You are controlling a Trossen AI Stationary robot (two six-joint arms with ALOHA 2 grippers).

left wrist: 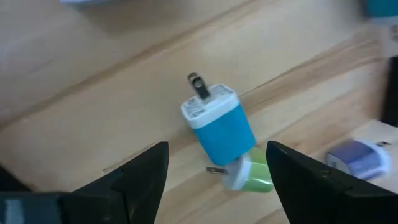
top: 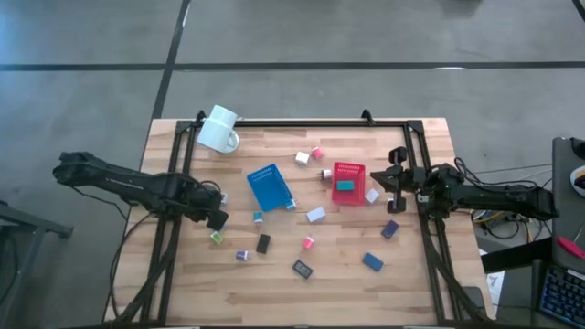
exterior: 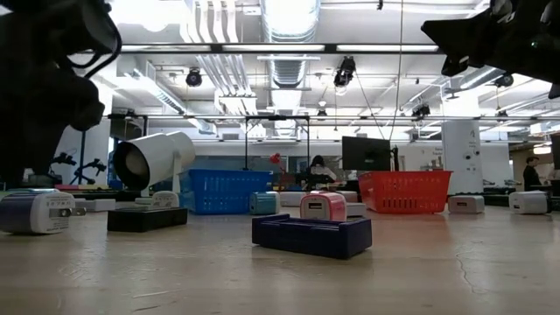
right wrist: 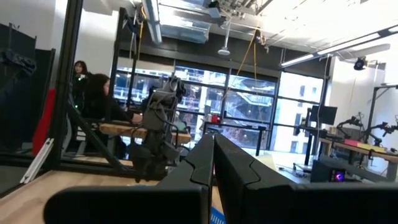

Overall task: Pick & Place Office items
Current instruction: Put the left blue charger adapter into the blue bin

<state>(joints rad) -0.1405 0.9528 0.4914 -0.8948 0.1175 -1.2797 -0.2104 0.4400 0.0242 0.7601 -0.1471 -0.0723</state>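
My left gripper (left wrist: pixel 216 149) is open and points down at the table's left part (top: pixel 218 219). Between its fingers, touching neither, lies a blue-and-white block (left wrist: pixel 217 127) with its metal prong pointing away. The block's near end overlaps a green block (left wrist: pixel 252 177); whether it rests on it I cannot tell. A purple block (left wrist: pixel 357 158) lies close by. Several more small blocks are scattered over the wood, and a teal one (top: pixel 345 185) sits in the red tray (top: pixel 348 172). My right gripper (right wrist: pixel 213 155) is shut, empty, and raised at the right edge (top: pixel 395 175).
The blue tray (top: pixel 270 187) lies at the middle of the table. A white mug (top: pixel 219 130) lies on its side at the far left. A black frame (top: pixel 302 122) rims the table. A person (right wrist: pixel 84 87) shows in the room beyond.
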